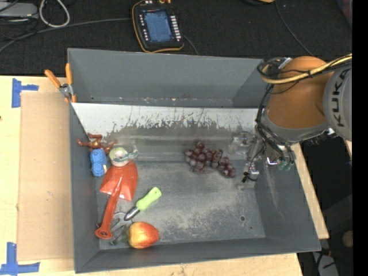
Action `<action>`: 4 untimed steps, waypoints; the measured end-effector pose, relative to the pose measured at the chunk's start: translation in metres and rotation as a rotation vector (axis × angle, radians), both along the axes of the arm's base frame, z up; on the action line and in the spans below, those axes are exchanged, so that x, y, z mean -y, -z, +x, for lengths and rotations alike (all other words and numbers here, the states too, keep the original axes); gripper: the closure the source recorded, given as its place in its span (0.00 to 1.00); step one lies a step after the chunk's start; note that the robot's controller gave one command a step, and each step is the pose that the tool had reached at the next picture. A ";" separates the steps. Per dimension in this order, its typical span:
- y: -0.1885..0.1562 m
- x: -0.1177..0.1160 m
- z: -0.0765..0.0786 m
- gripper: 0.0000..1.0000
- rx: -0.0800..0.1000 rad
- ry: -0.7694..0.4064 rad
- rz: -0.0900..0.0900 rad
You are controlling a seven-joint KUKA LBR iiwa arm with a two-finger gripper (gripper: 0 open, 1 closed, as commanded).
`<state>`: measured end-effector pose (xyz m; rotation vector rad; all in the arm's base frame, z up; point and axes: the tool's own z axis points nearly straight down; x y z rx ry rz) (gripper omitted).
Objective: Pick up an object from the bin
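The only lettering that can be read stands on the robot arm (340, 105) at the right: large dark letters run sideways along its pale grey casing, and "KU" shows before the casing meets the picture's edge. The orange-rimmed control pendant (158, 25), lying on the dark floor beyond the far wall of the bin (172, 85), has a lit bluish screen whose marks are too small to read.
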<state>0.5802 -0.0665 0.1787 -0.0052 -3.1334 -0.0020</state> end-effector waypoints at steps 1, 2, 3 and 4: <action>-0.004 -0.001 0.002 0.00 0.007 -0.003 -0.001; 0.110 -0.020 0.036 0.00 0.013 0.038 0.000; 0.048 -0.023 0.026 0.00 0.016 0.219 -0.001; 0.080 -0.038 0.031 0.00 0.010 0.109 0.000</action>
